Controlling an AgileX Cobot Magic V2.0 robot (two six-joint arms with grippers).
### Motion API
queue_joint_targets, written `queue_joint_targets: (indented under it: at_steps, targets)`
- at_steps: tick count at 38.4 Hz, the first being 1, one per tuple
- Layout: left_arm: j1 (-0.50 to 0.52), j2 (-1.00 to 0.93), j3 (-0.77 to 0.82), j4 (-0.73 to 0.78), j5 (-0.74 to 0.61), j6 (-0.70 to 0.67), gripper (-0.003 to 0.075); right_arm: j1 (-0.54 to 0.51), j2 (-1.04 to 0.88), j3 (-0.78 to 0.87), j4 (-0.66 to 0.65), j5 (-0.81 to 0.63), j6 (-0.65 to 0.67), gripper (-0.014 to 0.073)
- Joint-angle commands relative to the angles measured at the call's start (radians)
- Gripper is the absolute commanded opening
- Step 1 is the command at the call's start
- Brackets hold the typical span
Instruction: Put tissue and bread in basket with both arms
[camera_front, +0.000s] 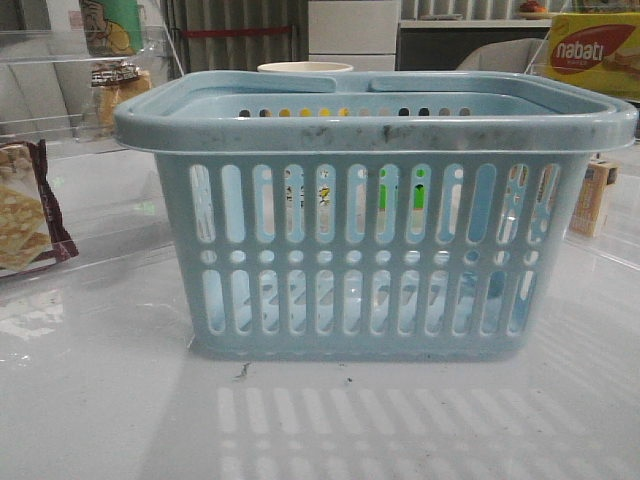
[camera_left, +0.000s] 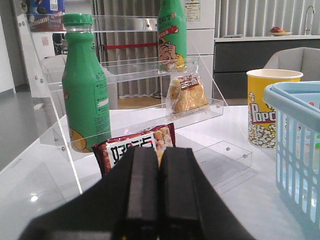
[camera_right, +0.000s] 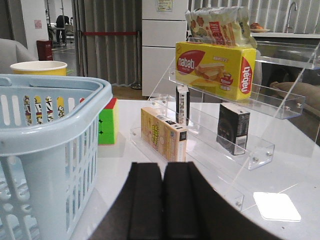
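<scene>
The light-blue slotted basket (camera_front: 375, 250) stands in the middle of the table and shows no contents; it also shows in the left wrist view (camera_left: 300, 145) and the right wrist view (camera_right: 50, 140). The bagged golden-brown bread (camera_left: 187, 95) sits on a clear acrylic shelf left of the basket, well ahead of my left gripper (camera_left: 159, 150), which is shut and empty. A small black pack, the tissue (camera_right: 232, 127), stands on the clear shelf right of the basket, ahead of my right gripper (camera_right: 162, 167), also shut and empty. Neither gripper shows in the front view.
A maroon-edged cracker packet (camera_left: 135, 145) and a green bottle (camera_left: 87, 85) stand just ahead of my left gripper. A popcorn cup (camera_left: 267, 107) stands behind the basket. The right shelf holds a yellow Nabati box (camera_right: 215, 67) and a pale yellow carton (camera_right: 162, 132); a colour cube (camera_right: 107, 122) sits beside the basket.
</scene>
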Motion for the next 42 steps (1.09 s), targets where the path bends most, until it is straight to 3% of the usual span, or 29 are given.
queue_joint_targets:
  at_steps: [1,21,30,36,42]
  targets:
    - [0.002,-0.016,-0.002,0.000,-0.087,-0.010,0.0091,-0.006,-0.018,0.000,-0.005,-0.088,0.005,0.0054]
    - [0.002,-0.016,-0.002,0.000,-0.087,-0.010,0.0091,-0.006,-0.018,0.000,-0.005,-0.096,0.005,0.0054]
    - [0.002,-0.016,-0.015,0.000,-0.184,-0.010,0.0091,-0.006,-0.018,-0.005,-0.004,-0.144,0.005,0.0054]
    - [0.002,-0.016,-0.126,0.000,-0.147,-0.010,0.0091,-0.003,-0.018,-0.115,-0.004,-0.100,0.005,0.0054]
    - [0.002,0.016,-0.303,0.000,-0.018,-0.010,0.0091,-0.003,-0.008,-0.292,-0.005,0.018,0.005,0.0054]
